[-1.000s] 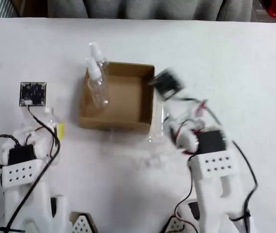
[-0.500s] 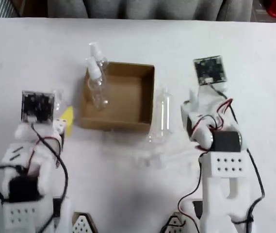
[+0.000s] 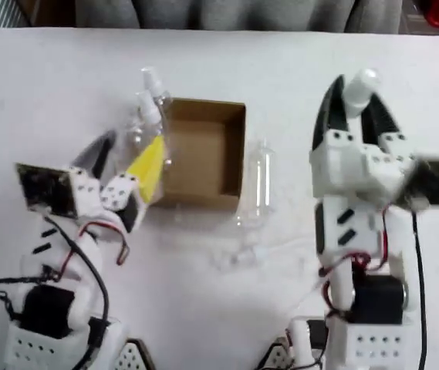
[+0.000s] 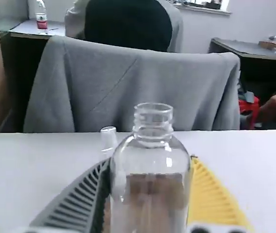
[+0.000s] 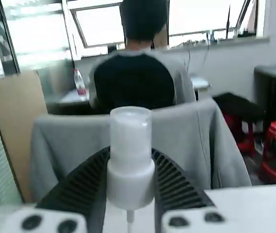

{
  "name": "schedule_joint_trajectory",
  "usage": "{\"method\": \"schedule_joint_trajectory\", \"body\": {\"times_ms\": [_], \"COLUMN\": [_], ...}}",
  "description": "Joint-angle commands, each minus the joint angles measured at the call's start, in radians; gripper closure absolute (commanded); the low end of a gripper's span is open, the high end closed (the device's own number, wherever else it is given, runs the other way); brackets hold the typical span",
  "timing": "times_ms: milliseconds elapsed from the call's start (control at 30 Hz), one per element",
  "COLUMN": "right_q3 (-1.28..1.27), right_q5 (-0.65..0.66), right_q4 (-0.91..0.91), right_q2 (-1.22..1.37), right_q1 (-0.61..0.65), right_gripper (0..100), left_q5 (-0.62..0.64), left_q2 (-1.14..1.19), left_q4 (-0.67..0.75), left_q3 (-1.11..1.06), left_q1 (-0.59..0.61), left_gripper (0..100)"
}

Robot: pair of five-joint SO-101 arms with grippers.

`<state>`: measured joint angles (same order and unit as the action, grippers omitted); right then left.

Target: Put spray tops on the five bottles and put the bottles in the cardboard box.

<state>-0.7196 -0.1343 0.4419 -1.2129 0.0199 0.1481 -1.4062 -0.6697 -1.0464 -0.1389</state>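
Bottle in my left gripper, spray top in my right, the box between them.

My left gripper (image 3: 133, 146) is closed around a clear plastic bottle (image 4: 151, 145) with an open threaded neck. It stands upright just beside the near-left corner of the brown cardboard box (image 3: 238, 154); I cannot tell whether its base touches the table. My right gripper (image 3: 356, 100) clamps a white spray top (image 5: 130, 155), nozzle end up and thin tube hanging down. It is well apart from the bottle, across the box and a second clear uncapped bottle (image 3: 259, 181) lying on the table. Both long axes look vertical, so I judge the top must travel leftward over the box until its tube hangs above the open neck, then go down. Two capped bottles (image 3: 151, 108) stand in the box's far-left corner.
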Motion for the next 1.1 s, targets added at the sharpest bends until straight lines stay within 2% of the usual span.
{"method": "schedule_joint_trajectory", "body": {"times_ms": [0, 133, 233, 367, 500, 733, 867, 1067], "right_q3": [0.068, 0.069, 0.094, 0.176, 0.215, 0.245, 0.252, 0.252], "right_q5": [-0.064, -0.133, -0.135, -0.118, -0.035, -0.038, -0.035, -0.031], "right_q4": [-0.131, -0.272, -0.355, -0.357, -0.357, -0.314, -0.315, -0.312], "right_q2": [-0.062, -0.101, -0.113, -0.071, 0.008, 0.11, 0.16, 0.216], "right_q1": [-0.007, 0.076, 0.194, 0.364, 0.455, 0.619, 0.668, 0.702], "right_gripper": [98.3, 98.3, 98.3, 98.3, 98.3, 98.3, 98.3, 98.3], "left_q5": [-0.046, -0.084, -0.133, -0.153, -0.149, -0.149, -0.15, -0.15], "left_q2": [0.028, 0.025, 0.018, -0.096, -0.257, -0.321, -0.323, -0.325], "left_q4": [0.048, 0.052, 0.054, 0.048, -0.009, -0.038, -0.035, 0.008], "left_q3": [0.044, -0.015, -0.044, -0.101, -0.117, -0.155, -0.17, -0.239], "left_q1": [-0.105, -0.18, -0.196, -0.194, -0.193, -0.194, -0.186, -0.18], "left_gripper": [95, 95, 95, 95, 95, 95, 98, 98]}}
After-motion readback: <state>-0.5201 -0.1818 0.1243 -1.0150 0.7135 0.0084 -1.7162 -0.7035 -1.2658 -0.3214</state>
